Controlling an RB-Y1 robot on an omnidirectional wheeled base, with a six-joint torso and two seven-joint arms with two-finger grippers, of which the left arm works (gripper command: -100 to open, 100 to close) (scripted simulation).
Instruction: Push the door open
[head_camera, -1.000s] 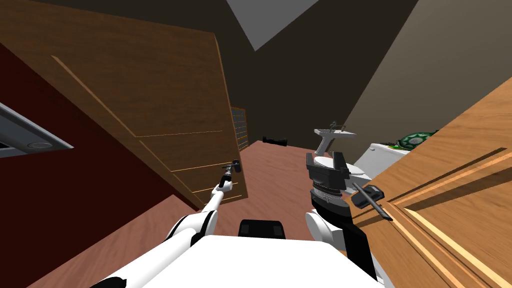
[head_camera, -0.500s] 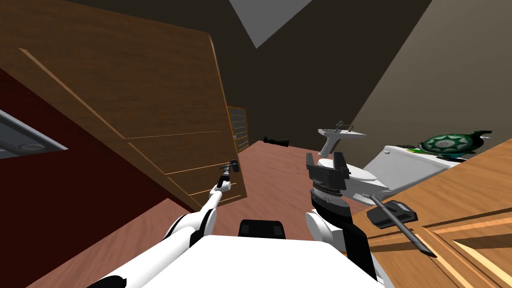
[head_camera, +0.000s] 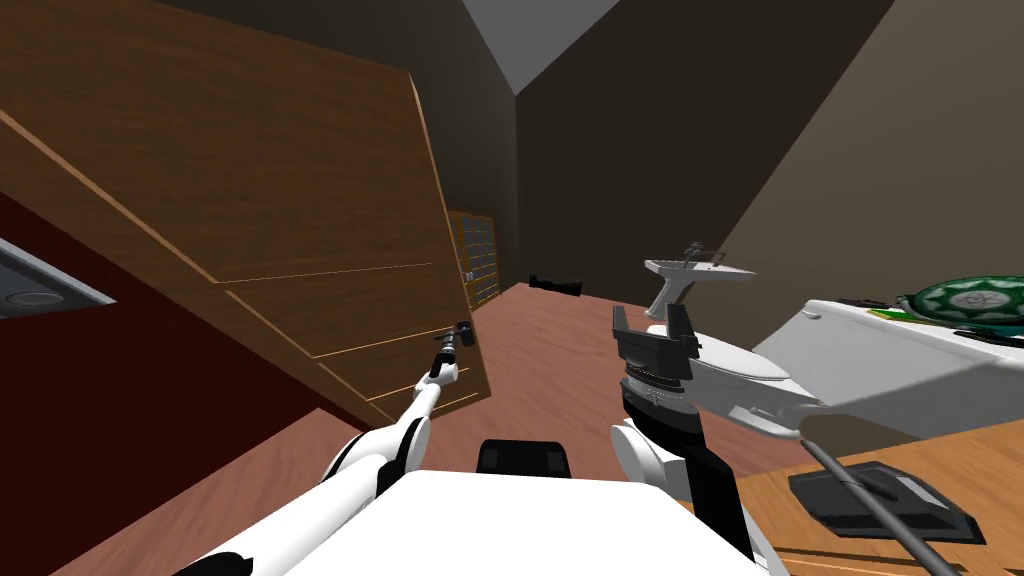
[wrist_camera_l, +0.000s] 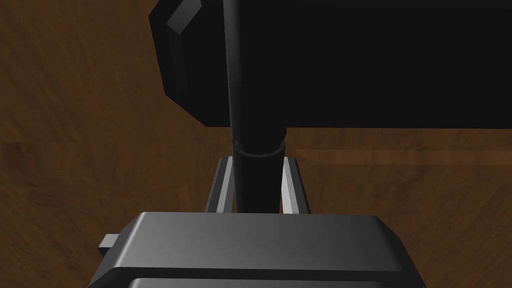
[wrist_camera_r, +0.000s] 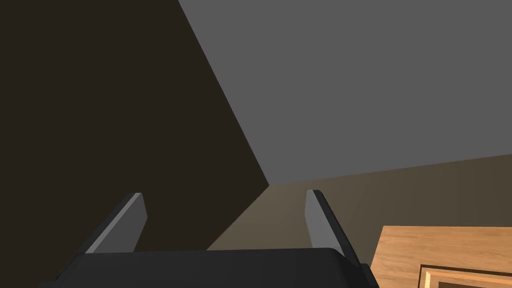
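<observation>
A tall brown wooden door (head_camera: 300, 200) stands ajar at my left, its free edge toward the room. On that edge sits a dark lever handle (head_camera: 465, 335). My left gripper (head_camera: 455, 347) reaches out to it. In the left wrist view the black handle bar (wrist_camera_l: 255, 160) runs between the two fingers (wrist_camera_l: 226, 185), and my left gripper (wrist_camera_l: 256, 186) is shut on it, with the brown door face (wrist_camera_l: 75, 150) close behind. My right gripper (head_camera: 652, 325) is held up in front of my chest, open and empty (wrist_camera_r: 220, 220).
A white toilet (head_camera: 730, 365) with a green patterned thing (head_camera: 970, 298) on its tank stands at the right, and a small sink (head_camera: 700, 270) behind it. A second, lighter wooden door with a black handle (head_camera: 880, 500) lies at the lower right. A shelf unit (head_camera: 480, 255) stands past the door's edge.
The whole view has swung: the light door has slid to the lower right corner and more of the toilet shows. The brown door's edge has drawn leftward, my left hand still on its handle.
</observation>
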